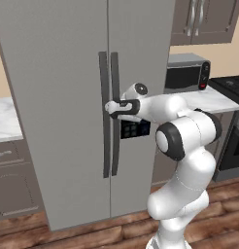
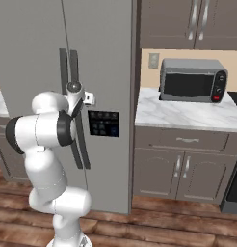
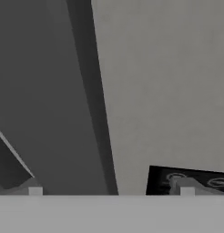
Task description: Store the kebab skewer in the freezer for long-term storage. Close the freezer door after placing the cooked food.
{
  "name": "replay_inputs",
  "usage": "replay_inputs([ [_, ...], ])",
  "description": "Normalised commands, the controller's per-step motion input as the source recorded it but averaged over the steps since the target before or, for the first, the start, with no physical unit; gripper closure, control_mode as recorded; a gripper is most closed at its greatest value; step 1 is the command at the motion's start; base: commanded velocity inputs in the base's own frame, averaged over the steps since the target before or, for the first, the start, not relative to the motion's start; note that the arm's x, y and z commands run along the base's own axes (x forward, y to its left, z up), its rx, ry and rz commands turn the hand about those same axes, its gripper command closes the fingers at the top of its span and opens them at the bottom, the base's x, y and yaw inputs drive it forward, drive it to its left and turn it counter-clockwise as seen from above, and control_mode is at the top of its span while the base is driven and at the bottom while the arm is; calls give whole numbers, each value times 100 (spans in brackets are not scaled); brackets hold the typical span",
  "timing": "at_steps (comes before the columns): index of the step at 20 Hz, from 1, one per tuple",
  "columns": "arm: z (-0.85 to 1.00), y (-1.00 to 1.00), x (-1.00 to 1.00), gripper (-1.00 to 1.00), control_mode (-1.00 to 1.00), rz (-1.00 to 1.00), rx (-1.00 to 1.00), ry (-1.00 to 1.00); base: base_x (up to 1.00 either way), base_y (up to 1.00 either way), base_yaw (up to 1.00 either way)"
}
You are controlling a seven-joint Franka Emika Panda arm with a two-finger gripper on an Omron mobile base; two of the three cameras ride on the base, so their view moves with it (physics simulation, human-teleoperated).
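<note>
My gripper (image 1: 110,107), jaws spread around the freezer door (image 1: 141,97) handle (image 1: 115,112), should pinch it squarely, then I pull along the hinge arc.

- A white marble surface (image 2: 188,116) on the right carries a boxy silver microwave with a dark glass door (image 2: 192,80).
- Grey-taupe cabinets with metal handles (image 2: 180,166) stand below it, and more (image 2: 188,21) hang above.
- The wall is beige (image 2: 149,58).
- The floor is reddish-brown wooden planks (image 2: 154,226).
- A black stove (image 1: 230,87) is at far right.
</note>
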Motion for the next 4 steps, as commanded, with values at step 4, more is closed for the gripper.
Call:
replay_inputs([
  [4,0,0,37,-100,-100,0,-4,-12,0,0,0],
])
